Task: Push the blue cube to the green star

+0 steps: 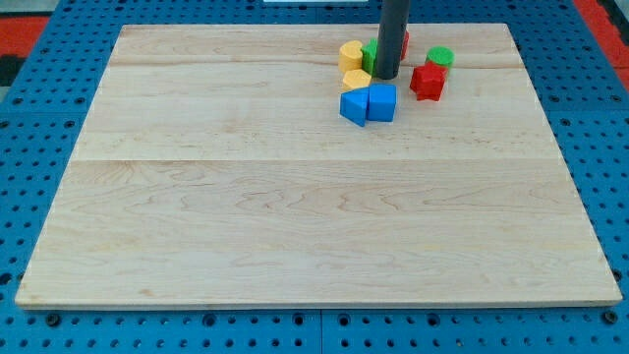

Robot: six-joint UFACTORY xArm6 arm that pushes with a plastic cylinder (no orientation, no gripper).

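Note:
My tip point(385, 76) is at the view's top, just above the blue cube point(382, 102) and close to it. A second blue block point(353, 107) touches the cube on its left. A green block point(370, 55), likely the green star, is mostly hidden behind the rod, just above and left of my tip. A yellow block point(357, 81) lies left of my tip, between the green block and the blue blocks. Whether my tip touches the cube cannot be told.
Another yellow block point(351, 53) sits at the top left of the cluster. A red block point(428, 82) lies right of my tip, with a green cylinder point(439, 57) above it. A red block point(404, 43) peeks from behind the rod. The wooden board point(295, 216) rests on a blue pegboard.

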